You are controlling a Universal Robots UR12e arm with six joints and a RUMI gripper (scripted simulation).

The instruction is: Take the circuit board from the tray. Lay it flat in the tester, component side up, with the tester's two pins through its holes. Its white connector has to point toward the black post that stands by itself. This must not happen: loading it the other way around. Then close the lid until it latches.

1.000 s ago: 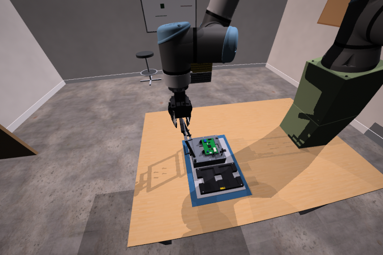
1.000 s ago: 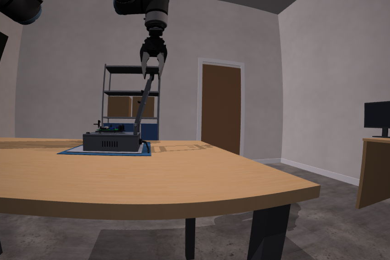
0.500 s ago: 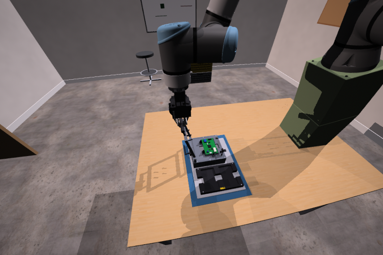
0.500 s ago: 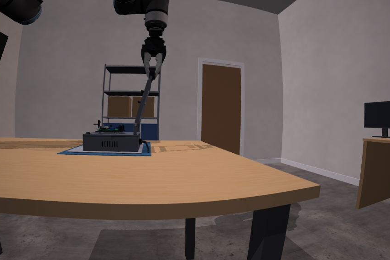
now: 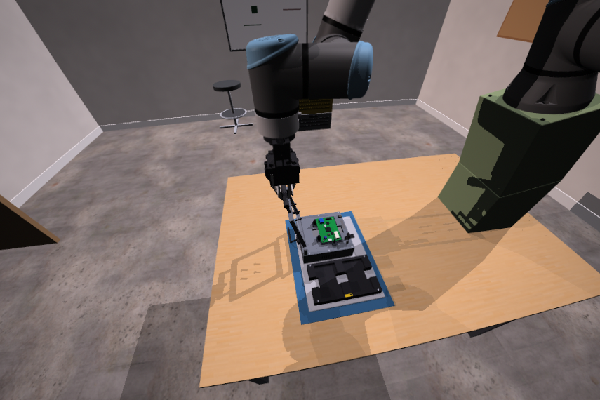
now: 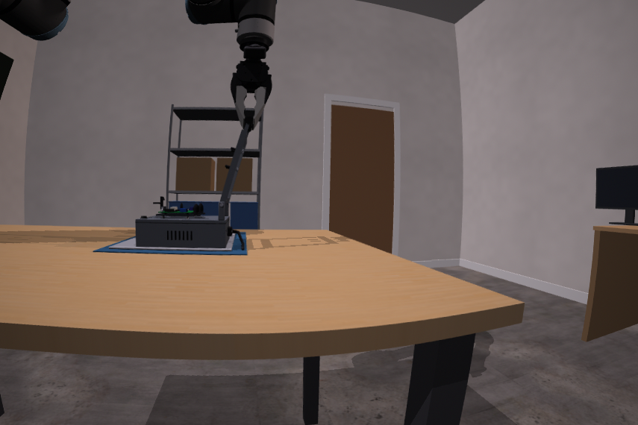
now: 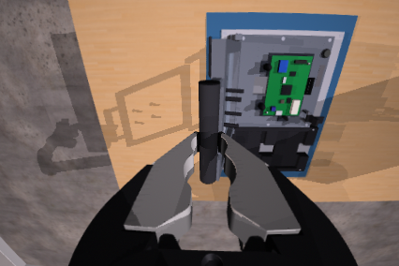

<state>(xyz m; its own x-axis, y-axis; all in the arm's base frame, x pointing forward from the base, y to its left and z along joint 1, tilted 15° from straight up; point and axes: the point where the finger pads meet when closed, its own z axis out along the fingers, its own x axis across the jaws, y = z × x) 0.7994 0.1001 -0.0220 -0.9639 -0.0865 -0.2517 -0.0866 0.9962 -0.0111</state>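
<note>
The green circuit board point(image 5: 328, 229) lies flat, component side up, in the grey tester point(image 5: 326, 245). It also shows in the wrist view point(image 7: 287, 85), with its white connector point(image 7: 294, 108) at the end nearest the tray. The tester's lid point(image 6: 231, 172) stands open, tilted steeply up from the hinge side. My gripper point(image 6: 249, 118) is shut on the dark handle bar point(image 7: 208, 131) at the lid's top edge, high above the tester. The fingers clamp the bar from both sides. The gripper also shows above the lid in the top view point(image 5: 287, 192).
The black tray point(image 5: 342, 283) sits empty in front of the tester on a blue mat point(image 5: 309, 311). The arm's green base point(image 5: 522, 165) stands at the table's right rear. The table edge lies left of the mat.
</note>
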